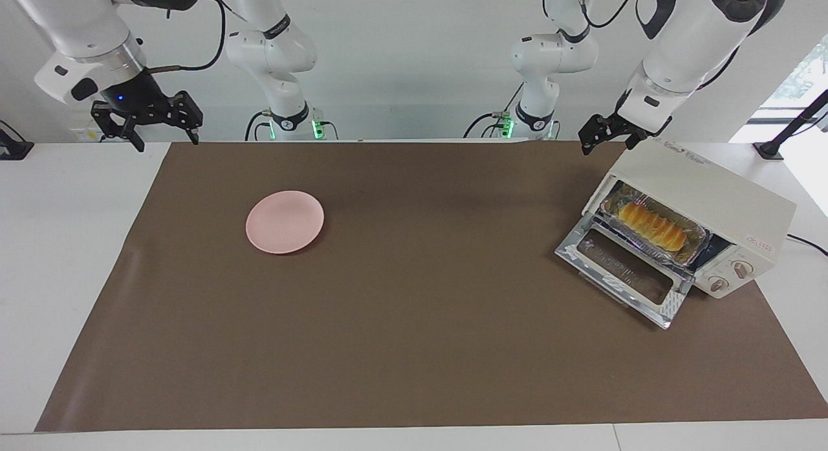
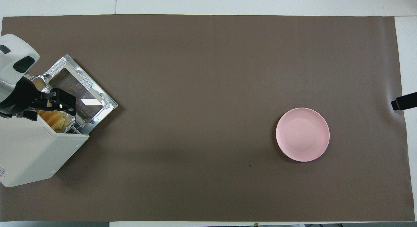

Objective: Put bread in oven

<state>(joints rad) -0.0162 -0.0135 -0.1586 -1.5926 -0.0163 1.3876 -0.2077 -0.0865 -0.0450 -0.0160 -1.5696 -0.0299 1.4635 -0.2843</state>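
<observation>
Facing view: oven [image 1: 705,192] lettering unreadable

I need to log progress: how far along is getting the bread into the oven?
Nearly done. The bread lies in its foil tray on the rack inside the oven. Nothing is in hand: the left end effector hangs open above the oven's top, and the right end effector waits open, off the mat. The oven door is down, so closing it may remain.

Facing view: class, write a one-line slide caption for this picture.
Bread lies in its foil tray inside the open oven; both open grippers, left and right, hang clear.
</observation>
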